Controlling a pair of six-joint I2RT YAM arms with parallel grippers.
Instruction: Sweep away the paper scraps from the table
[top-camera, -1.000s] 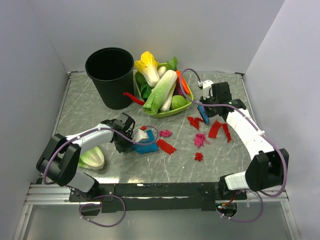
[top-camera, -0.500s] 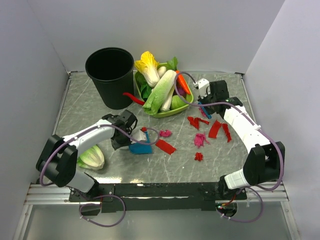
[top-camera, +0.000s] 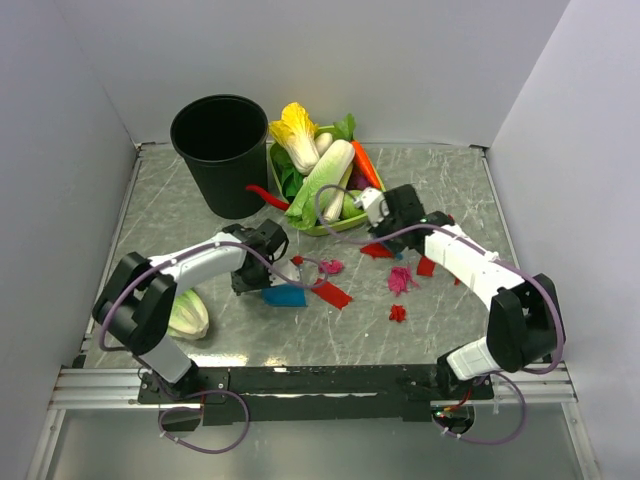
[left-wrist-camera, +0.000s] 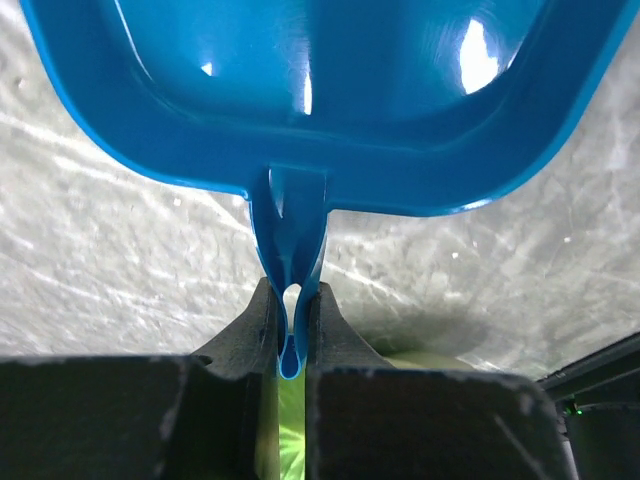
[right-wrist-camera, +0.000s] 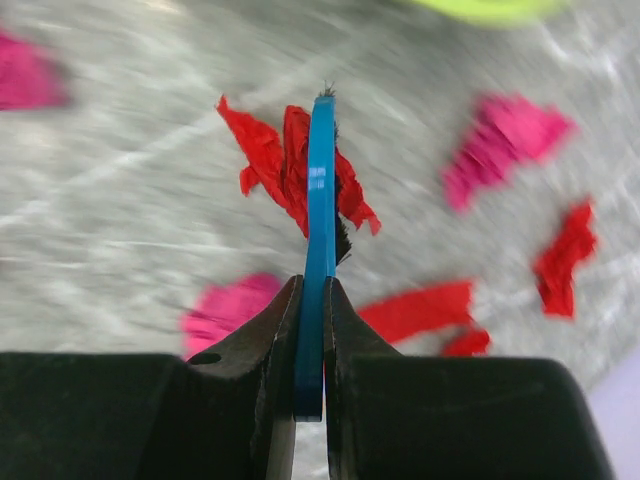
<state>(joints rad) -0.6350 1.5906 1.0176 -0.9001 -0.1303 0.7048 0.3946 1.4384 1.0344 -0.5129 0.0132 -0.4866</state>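
Red and magenta paper scraps lie on the grey-green table (top-camera: 160, 215) right of centre: a red strip (top-camera: 332, 293), a magenta wad (top-camera: 331, 266), another magenta wad (top-camera: 401, 279), a small red bit (top-camera: 398, 313) and a red strip (top-camera: 427, 265). My left gripper (top-camera: 262, 262) is shut on the handle of a blue dustpan (top-camera: 285, 295), whose pan (left-wrist-camera: 300, 90) lies towards the scraps. My right gripper (top-camera: 385, 215) is shut on a thin blue brush (right-wrist-camera: 320, 200). Its tip rests at a torn red scrap (right-wrist-camera: 270, 160), which also shows from above (top-camera: 378, 250).
A black bin (top-camera: 220, 150) stands at the back left. A green basket (top-camera: 330, 230) of vegetables with a carrot (top-camera: 366, 165) sits beside it, and a red chili (top-camera: 265, 195) lies between them. A cabbage (top-camera: 185, 315) lies by the left arm.
My right gripper has moved left and nearer with the brush, down to the red scrap by the basket. The dustpan has shifted slightly and is still by the red strip.
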